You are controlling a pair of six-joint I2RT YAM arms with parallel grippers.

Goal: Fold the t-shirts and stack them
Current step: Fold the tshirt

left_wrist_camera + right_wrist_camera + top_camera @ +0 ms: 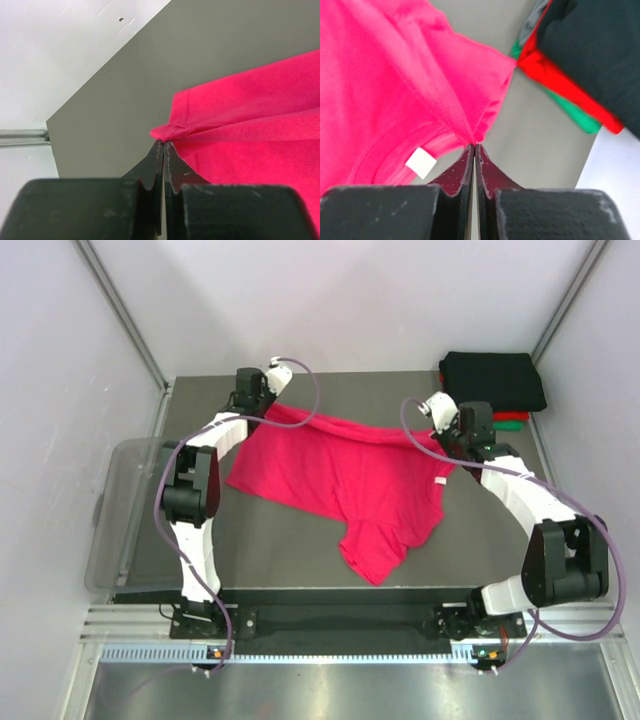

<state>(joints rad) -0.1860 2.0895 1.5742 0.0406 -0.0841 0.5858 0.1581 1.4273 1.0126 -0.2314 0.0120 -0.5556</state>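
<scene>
A magenta-pink t-shirt [340,480] is stretched across the middle of the table between my two grippers, its lower part lying rumpled on the surface. My left gripper [268,408] is shut on the shirt's far-left corner; the left wrist view shows the hem [172,131] pinched at the tips [163,142]. My right gripper [443,443] is shut on the shirt's right edge near the collar, the cloth [395,75] bunching at its tips [474,145] beside the white neck label [421,162]. Folded black [493,380], red [510,417] and green [513,425] t-shirts are stacked at the back right.
A clear plastic bin [120,510] sits off the table's left edge. White walls enclose the table [300,560] at the back and sides. The folded stack lies close behind my right gripper, with black [600,45], red [560,75] and green [575,112] layers showing.
</scene>
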